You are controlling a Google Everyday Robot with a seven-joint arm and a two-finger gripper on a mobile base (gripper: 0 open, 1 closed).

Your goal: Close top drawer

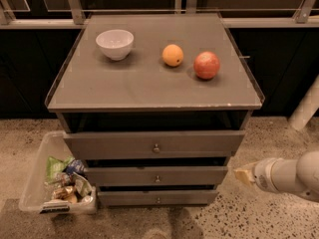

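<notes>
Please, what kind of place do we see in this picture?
Probably an indoor test area furnished like a kitchen corner: a grey cabinet with its top drawer pulled out, a bowl, an orange and an apple on top, a snack bin on the speckled floor. The claw hangs right of the cabinet.

The wide grey top drawer [199,144] looks matt, its round knob [156,148] shiny metal. The smooth pale gripper [243,175] sits lower right.

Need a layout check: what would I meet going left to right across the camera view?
Bin → bowl → top drawer knob → orange → apple → gripper, low at the right, beside the drawers.
</notes>
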